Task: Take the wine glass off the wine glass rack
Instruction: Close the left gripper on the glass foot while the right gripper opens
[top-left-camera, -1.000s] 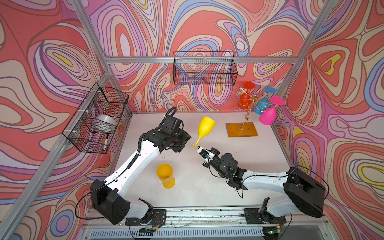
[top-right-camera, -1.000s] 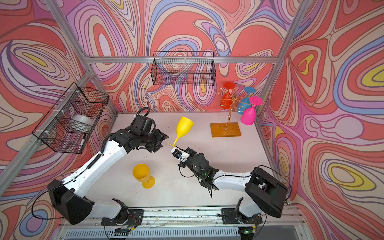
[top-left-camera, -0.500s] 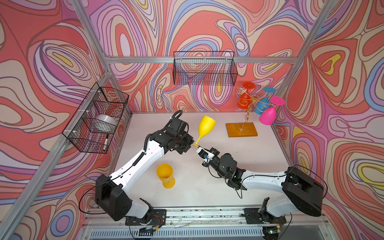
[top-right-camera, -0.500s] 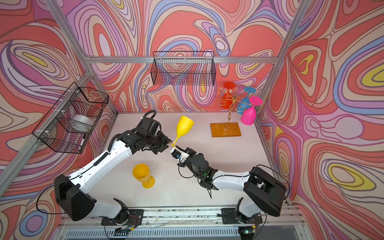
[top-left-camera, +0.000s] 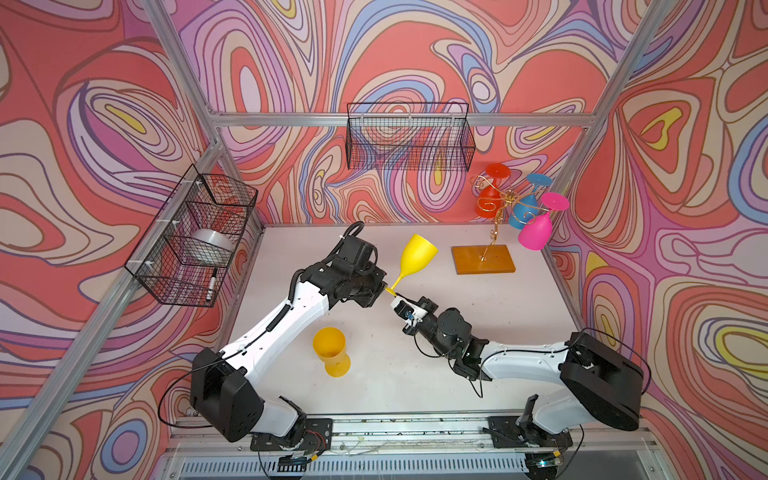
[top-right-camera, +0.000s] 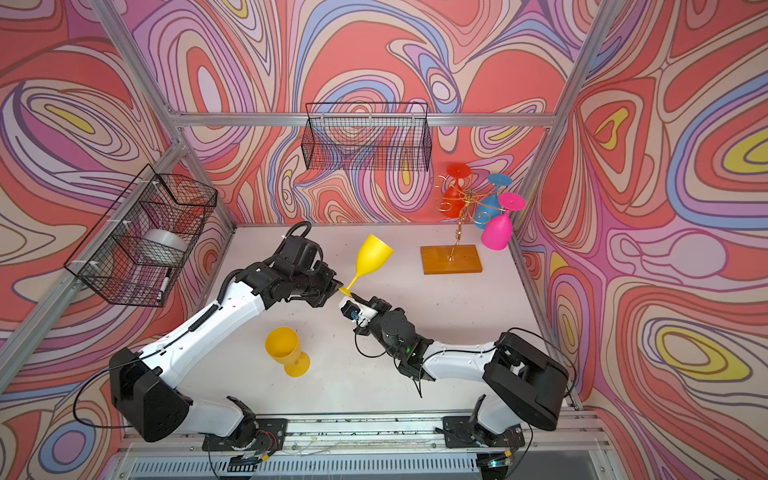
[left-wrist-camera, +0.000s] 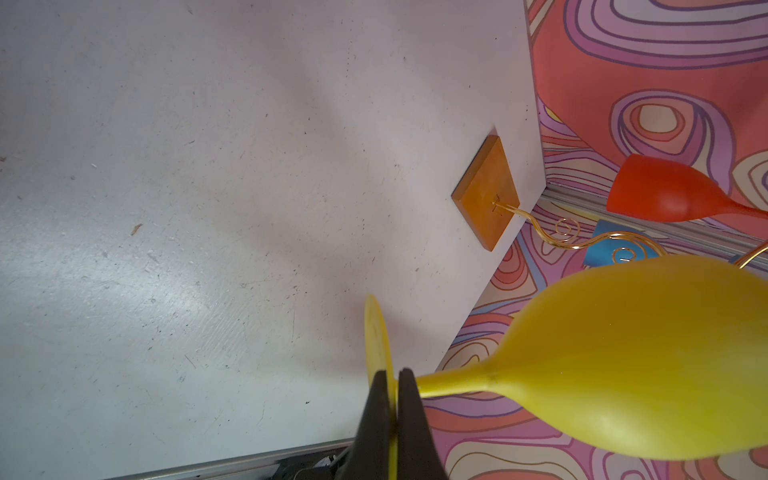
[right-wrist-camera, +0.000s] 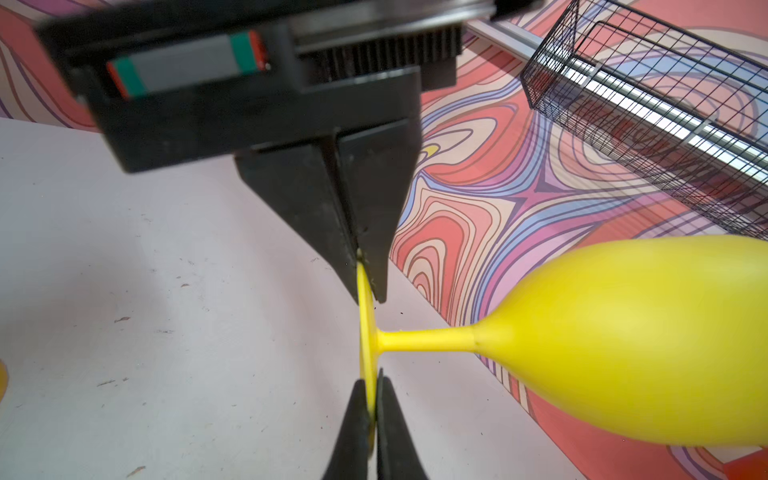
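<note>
Mid-air over the table (top-left-camera: 415, 395), the yellow glass (top-left-camera: 417, 258) is being held clear of the rack (top-left-camera: 496, 208), bowl tilted up toward the back wall. Its foot (right-wrist-camera: 365, 332) is being pinched at 2 opposite rim edges: L gripper (left-wrist-camera: 392, 386) jaws are being pressed nearly together on one, R gripper (right-wrist-camera: 372, 399) jaws likewise on the other. Red glass (top-left-camera: 486, 205), blue glass (top-left-camera: 521, 212) & pink glass (top-left-camera: 536, 232) are being carried upside down by the rack, back-right. A 2nd glass (top-left-camera: 330, 351) is standing upright nr the front.

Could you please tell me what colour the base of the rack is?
Amber-orange. The rack base shows best in a top view.
</note>
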